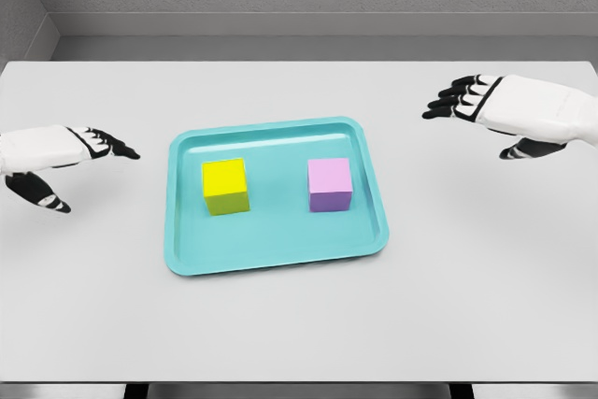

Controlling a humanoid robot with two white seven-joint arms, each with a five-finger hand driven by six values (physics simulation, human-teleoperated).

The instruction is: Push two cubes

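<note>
A yellow cube sits on the left half of a teal tray, and a pink-purple cube sits on the right half, a cube's width or more apart. My left hand hovers over the table left of the tray, fingers extended toward the yellow cube and holding nothing. My right hand hangs above the table to the right of the tray, a little farther back, fingers spread and pointing left. Neither hand touches the tray or a cube.
The tray lies in the middle of a white table, slightly rotated. A grey wall runs behind the table's far edge. The table's front edge is near the bottom of the view.
</note>
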